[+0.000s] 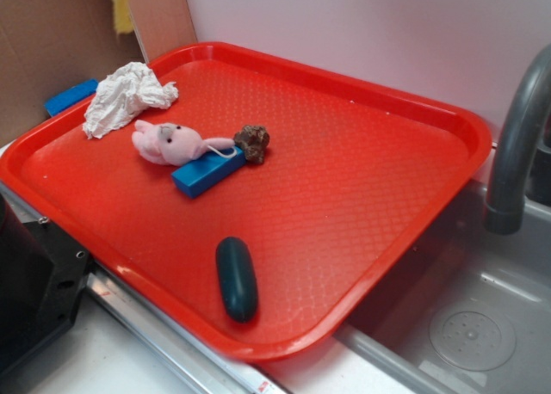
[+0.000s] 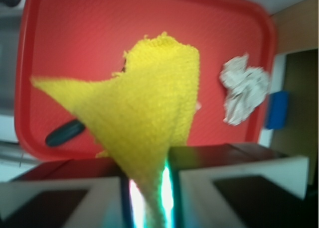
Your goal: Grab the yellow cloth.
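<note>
- Right up against the wrist lens, the gripper (image 2: 149, 198) has its two pale fingers (image 2: 65, 198) pressed in on a narrow pinch of the yellow cloth (image 2: 144, 108), which hangs from that pinch and fans out wide, lifted clear above the red tray (image 2: 75, 39).
- That grip shows in the wrist view only; the exterior view catches no more than a scrap of yellow at the top edge against the cardboard (image 1: 52, 50), too little to say what it is, and no gripper that can be made out.
- One yellow cloth, then, and it covers the middle of the tray in the wrist view, hiding what lies beneath it.
- The exterior view fills in that hidden middle: one pink plush toy (image 1: 168, 142), one blue block (image 1: 207, 172) touching it, and one small brown lump (image 1: 252, 142) at the block's far end.
- Both views agree on one white crumpled wad (image 2: 244, 88) near a tray corner, and one dark teal oblong piece (image 2: 65, 132) lying near the tray's rim.
- A blue object (image 2: 277, 109) sits just off the tray beside the wad, seen in both views.
- Both views show the grey faucet (image 1: 516, 144) and the grey sink basin (image 1: 473, 325) beside the tray.
- Count on the tray surface: five loose things, with the cloth held up off it.
</note>
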